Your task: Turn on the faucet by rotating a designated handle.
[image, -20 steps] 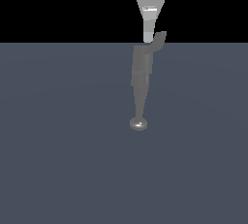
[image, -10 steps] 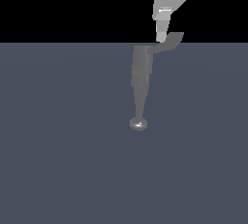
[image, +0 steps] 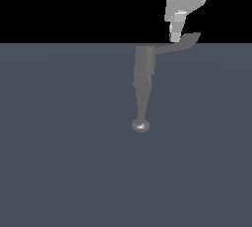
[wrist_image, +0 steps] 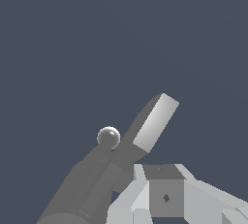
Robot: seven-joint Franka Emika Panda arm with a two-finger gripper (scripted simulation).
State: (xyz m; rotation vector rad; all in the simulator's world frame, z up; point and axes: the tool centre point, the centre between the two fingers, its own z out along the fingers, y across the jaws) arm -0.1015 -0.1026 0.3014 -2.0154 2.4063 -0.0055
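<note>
The dull grey faucet [image: 145, 69] stands upright in the exterior view. Its spout tapers down toward the camera and ends in a shiny round knob [image: 141, 126]. From the top of the body the thin curved handle [image: 179, 44] sticks out to the exterior view's right, its tip upturned. My white gripper [image: 175, 38] comes down from above, shut with nothing held, and its fingertips touch the handle's near side close to the tip. In the wrist view, the handle [wrist_image: 154, 121] lies just beyond the gripper [wrist_image: 162, 174], beside the knob [wrist_image: 108, 137] and faucet [wrist_image: 80, 191].
A flat dark grey-blue floor [image: 59, 162] surrounds the faucet on all sides. Nothing else stands on it. The background above the floor line is black.
My gripper has moved toward the exterior view's right. The handle has swung with it, from lying close beside the faucet top to sticking well out to the right.
</note>
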